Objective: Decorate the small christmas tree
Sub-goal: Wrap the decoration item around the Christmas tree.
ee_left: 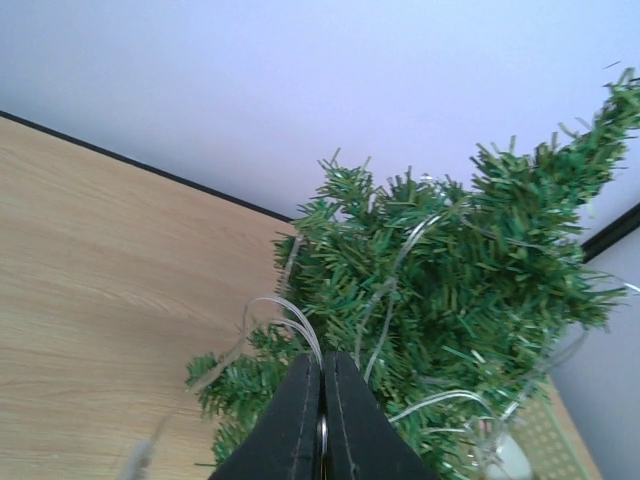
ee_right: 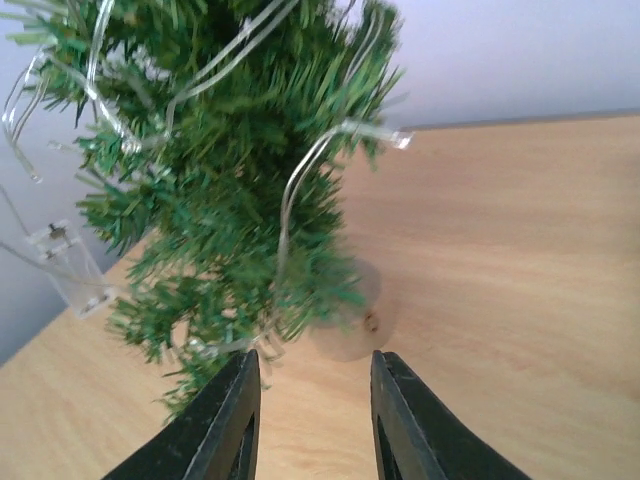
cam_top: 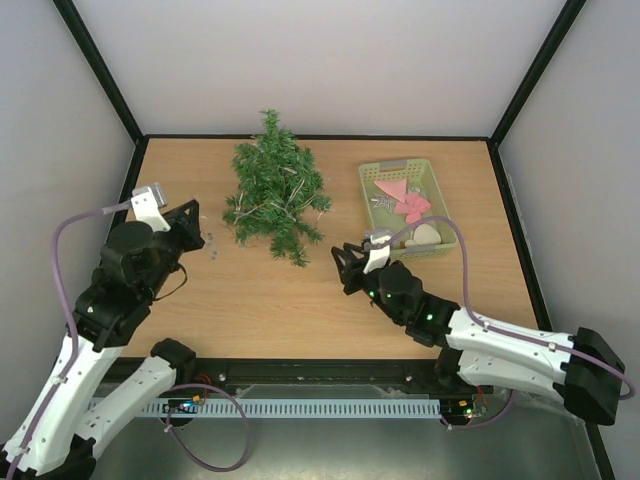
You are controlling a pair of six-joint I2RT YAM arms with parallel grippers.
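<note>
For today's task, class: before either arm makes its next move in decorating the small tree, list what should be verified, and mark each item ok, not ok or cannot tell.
1. Right gripper open, with nothing between its jaws: ok.
2. Left gripper ready to pick something up: not ok, it is shut.
3. Clear light string already draped over the small dark green bristly Christmas tree: ok.
4. Light string free of the left gripper: cannot tell, as strands run right down to its closed tips.
5. Pink ornaments waiting in the pale green plastic basket: ok.
6. Tree standing upright: cannot tell.
</note>
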